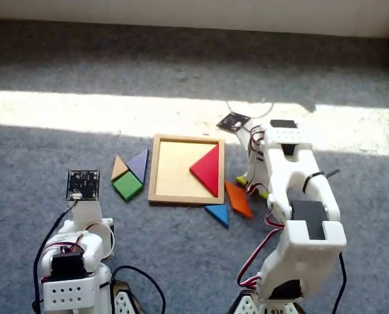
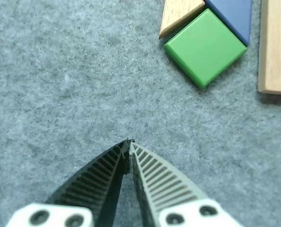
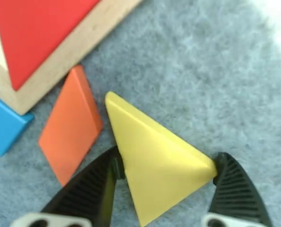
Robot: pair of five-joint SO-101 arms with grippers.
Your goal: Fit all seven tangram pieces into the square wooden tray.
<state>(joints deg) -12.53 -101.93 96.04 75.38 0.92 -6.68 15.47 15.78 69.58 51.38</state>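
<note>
One red triangle (image 1: 207, 169) lies in the tray (image 1: 154, 167), high view. Left wrist: left tool (image 2: 130, 144) closed, empty, green square (image 2: 206, 47) ahead of its tips. Right wrist: right tool (image 3: 168, 161) part open around yellow triangle (image 3: 152, 151); likely light, rigid, slick.

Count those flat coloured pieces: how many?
7. Red triangle in the square wooden tray; tan triangle, violet-blue piece, green square beside one edge; orange parallelogram, blue triangle by a corner opposite; yellow triangle between the right hand's open fingers.

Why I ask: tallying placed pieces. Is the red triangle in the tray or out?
In. The red triangle lies inside the wooden tray, on its floor.
</note>
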